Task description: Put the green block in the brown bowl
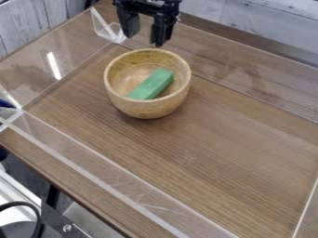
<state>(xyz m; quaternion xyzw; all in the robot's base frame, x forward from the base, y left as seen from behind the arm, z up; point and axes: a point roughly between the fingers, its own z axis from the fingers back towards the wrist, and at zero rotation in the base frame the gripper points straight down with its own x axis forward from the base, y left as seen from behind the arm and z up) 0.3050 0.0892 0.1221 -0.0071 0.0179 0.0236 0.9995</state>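
Green block (152,84) inside brown bowl (148,105); gripper (145,34) beyond bowl's far rim, fingers spread. Placing looks finished; next, retreat clear of bowl.

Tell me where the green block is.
In the camera view, the green block lies inside the brown bowl, right of its centre, just below the open gripper.

Green block (152,84) inside brown bowl (113,84), lying slantwise, its far end toward the bowl's right side. Bowl upright on wooden worktop (205,153), toward the far edge. Gripper (145,39) open, fingers downward, just beyond bowl's far rim, apart from block. Black cables (22,206) at near left corner.
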